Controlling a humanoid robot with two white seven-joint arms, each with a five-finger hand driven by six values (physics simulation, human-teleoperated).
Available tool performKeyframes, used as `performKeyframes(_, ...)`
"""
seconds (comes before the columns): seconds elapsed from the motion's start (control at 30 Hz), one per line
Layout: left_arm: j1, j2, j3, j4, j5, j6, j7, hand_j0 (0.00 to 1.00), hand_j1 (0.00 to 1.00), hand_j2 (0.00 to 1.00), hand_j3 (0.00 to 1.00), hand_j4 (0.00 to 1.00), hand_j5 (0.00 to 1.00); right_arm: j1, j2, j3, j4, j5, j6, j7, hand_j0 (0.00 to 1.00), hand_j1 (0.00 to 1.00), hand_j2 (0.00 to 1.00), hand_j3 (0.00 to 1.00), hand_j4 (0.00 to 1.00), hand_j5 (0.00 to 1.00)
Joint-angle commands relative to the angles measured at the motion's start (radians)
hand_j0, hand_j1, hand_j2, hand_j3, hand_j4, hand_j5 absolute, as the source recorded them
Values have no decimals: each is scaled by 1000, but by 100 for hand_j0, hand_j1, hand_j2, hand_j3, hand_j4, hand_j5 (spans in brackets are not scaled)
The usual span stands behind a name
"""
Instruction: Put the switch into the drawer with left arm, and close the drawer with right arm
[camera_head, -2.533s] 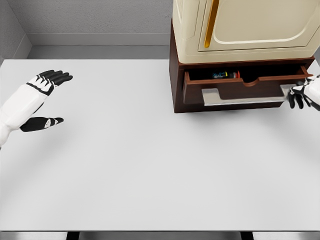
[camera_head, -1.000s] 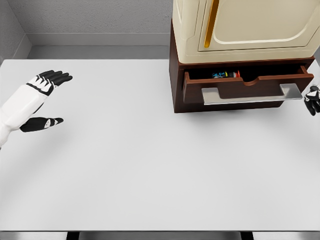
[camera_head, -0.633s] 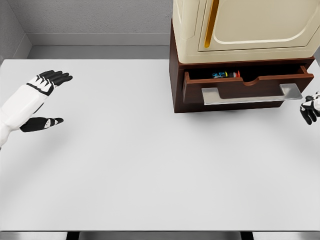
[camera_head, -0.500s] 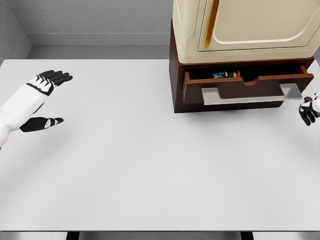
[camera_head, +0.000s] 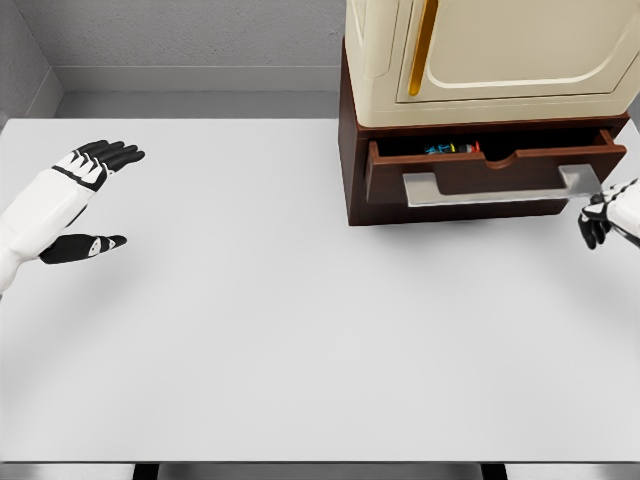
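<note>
The switch (camera_head: 450, 148) lay inside the partly open drawer (camera_head: 490, 172). The right hand (camera_head: 598, 214), fingers curled and empty, sat beside the handle (camera_head: 495, 188), positioned for pushing. The left hand (camera_head: 88, 200) rested open and empty over the desk (camera_head: 260, 330).

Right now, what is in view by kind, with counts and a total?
White-and-black robot hand: 2 (left, right)
Dark brown wooden drawer, partly open: 1
Silver metal drawer handle: 1
Small colourful switch inside the drawer: 1
Cream cabinet with a gold handle: 1
White table: 1
Total: 7
</note>
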Motion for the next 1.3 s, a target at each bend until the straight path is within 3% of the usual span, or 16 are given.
performKeyframes(0.0, 0, 1, 0, 0, 7, 1, 0, 100, 100, 100, 100, 100, 100, 0, 28, 1, 0, -3, 0, -3, 9, 9, 9, 9, 9, 9)
performKeyframes(0.27, 0, 1, 0, 0, 6, 1, 0, 100, 100, 100, 100, 100, 100, -21, 55, 1, 3, -3, 0, -3, 9, 9, 9, 9, 9, 9)
performKeyframes(0.67, 0, 1, 0, 0, 6, 1, 0, 100, 100, 100, 100, 100, 100, -114, 173, 7, 40, 26, 0, 39, 8, 8, 8, 8, 8, 8)
performKeyframes(0.73, 0, 1, 2, 0, 6, 1, 0, 100, 100, 100, 100, 100, 100, -140, 185, 45, 53, 26, 0, 39, 8, 8, 8, 8, 8, 8)
performKeyframes(0.97, 0, 1, 2, -2, 6, 1, 0, 100, 100, 100, 100, 100, 100, -149, 186, 53, 70, 27, 0, 40, 8, 8, 8, 8, 8, 8)
performKeyframes(1.1, 0, 1, 2, 0, 6, 1, 0, 100, 100, 100, 100, 100, 100, -196, 182, 47, 89, 15, 0, 34, 5, 5, 5, 5, 5, 5)
performKeyframes(1.27, 0, 1, 2, 3, 6, 1, 0, 100, 100, 100, 100, 100, 100, -209, 110, 40, 89, -48, 0, 28, 5, 5, 5, 5, 5, 5)
